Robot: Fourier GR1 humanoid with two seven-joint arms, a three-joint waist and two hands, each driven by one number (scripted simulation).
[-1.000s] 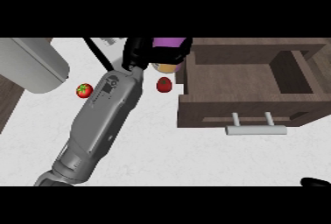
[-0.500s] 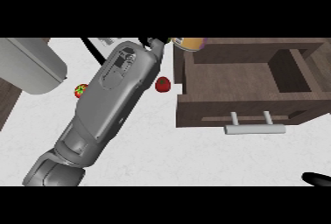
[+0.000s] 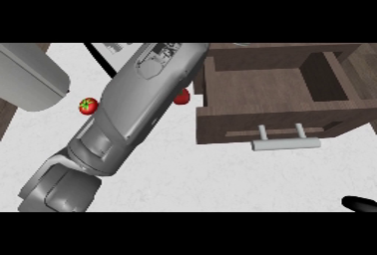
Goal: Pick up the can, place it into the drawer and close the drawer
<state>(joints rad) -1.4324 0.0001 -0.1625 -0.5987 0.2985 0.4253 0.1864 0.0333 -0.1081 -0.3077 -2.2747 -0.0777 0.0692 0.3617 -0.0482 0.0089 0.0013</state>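
1. Stretching diagonally across the white counter [image 3: 221, 184], the grey left forearm [image 3: 125, 114] runs out past the view's upper edge; its hand and the can are out of sight.
2. The brown wooden drawer [image 3: 265, 94] stands open, its silver bar handle [image 3: 285, 143] facing forward.
3. A red tomato [image 3: 88, 105] lies left of the forearm, another red fruit [image 3: 182, 96] just beside the drawer.
4. Only a black tip of the right hand [image 3: 359, 203] shows at the lower right; whether its fingers are open cannot be told.

A small red tomato [image 3: 88, 105] with a green top lies on the white speckled counter [image 3: 221, 174], at the left. Just left of it, a large pale grey rounded appliance [image 3: 29, 74] fills the far left corner. Another red fruit [image 3: 182, 96] sits farther right, partly hidden. A thin black bar [image 3: 99, 60] slants across the far counter.
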